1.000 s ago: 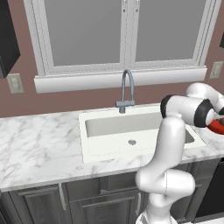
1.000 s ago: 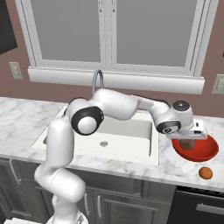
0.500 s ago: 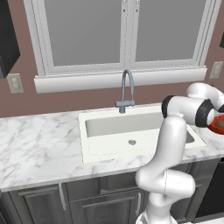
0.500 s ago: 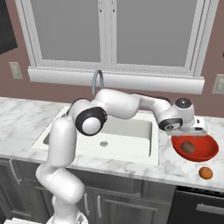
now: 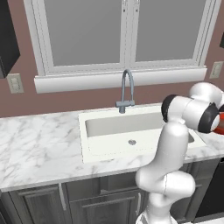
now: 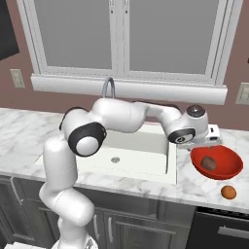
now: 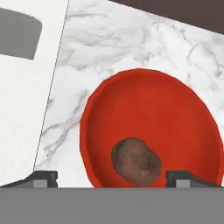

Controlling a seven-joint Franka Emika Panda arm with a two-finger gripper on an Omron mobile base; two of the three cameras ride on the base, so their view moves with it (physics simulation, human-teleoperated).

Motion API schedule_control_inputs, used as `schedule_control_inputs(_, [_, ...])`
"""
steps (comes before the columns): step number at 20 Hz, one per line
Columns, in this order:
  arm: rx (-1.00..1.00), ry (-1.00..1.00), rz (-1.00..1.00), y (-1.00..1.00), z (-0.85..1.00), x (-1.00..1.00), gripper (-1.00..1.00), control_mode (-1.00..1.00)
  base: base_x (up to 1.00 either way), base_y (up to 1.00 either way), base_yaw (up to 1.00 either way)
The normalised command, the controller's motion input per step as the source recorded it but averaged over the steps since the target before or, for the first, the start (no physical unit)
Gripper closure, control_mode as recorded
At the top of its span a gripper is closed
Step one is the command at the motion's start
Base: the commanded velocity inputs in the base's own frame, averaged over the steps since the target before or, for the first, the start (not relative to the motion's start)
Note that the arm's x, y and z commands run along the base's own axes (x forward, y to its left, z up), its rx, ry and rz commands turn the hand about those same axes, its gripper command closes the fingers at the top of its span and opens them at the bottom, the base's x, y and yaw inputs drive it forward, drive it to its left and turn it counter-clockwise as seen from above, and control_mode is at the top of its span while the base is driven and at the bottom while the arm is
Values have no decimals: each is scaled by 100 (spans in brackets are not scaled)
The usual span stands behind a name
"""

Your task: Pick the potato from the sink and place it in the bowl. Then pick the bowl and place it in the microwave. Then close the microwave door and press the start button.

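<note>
From the hand camera, the two dark finger tips (image 7: 43, 178) stand far apart at the bottom, one on each side. They are wide open and hold nothing. The gripper (image 7: 111, 179) hangs just above the near side of the red bowl (image 7: 175, 113). The potato (image 7: 136, 160) lies inside the bowl, close to its near edge, between the two tips but not touching them. The bowl sits on the marble counter (image 7: 131, 39), just beside the white edge of the sink (image 7: 26, 87).

From the right base camera, a small orange ball (image 6: 228, 192) lies on the counter (image 6: 194, 187) near the front edge, just in front of the bowl (image 6: 223, 168). The potato (image 6: 209, 163) rests in the bowl. The gripper (image 6: 212, 136) is at the bowl's back left rim. To the left is the sink (image 6: 146, 170) with its round drain (image 6: 115, 159). Behind it stands the curved grey tap (image 6: 108, 87). Farthest back are the window (image 6: 126, 39) and the brown wall (image 6: 19, 58).

From the left base camera, the sink (image 5: 109, 144) sits in the counter (image 5: 39, 140), with the tap (image 5: 127, 89) behind it. A bit of the red bowl (image 5: 220, 127) peeks out past the arm.
</note>
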Motion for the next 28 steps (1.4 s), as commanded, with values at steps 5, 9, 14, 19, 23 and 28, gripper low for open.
schedule_control_inputs(5, [-23, 13, 10, 61, -49, -3, -100, -100, 0, 0, 0])
schedule_control_inputs(9, [-19, 11, 0, 14, -23, 20, -100, -100, 0, 0, 0])
schedule_control_inputs(14, [-2, 2, 0, -21, -1, 33, -100, -100, 0, 0, 0])
schedule_control_inputs(19, [-2, 3, 0, -17, -13, 35, -100, -100, 0, 0, 0])
schedule_control_inputs(23, [0, 1, 0, -38, -19, 22, -100, -100, 0, 0, 0])
schedule_control_inputs(28, [0, 4, 0, -55, -25, 13, -100, -100, 0, 0, 0])
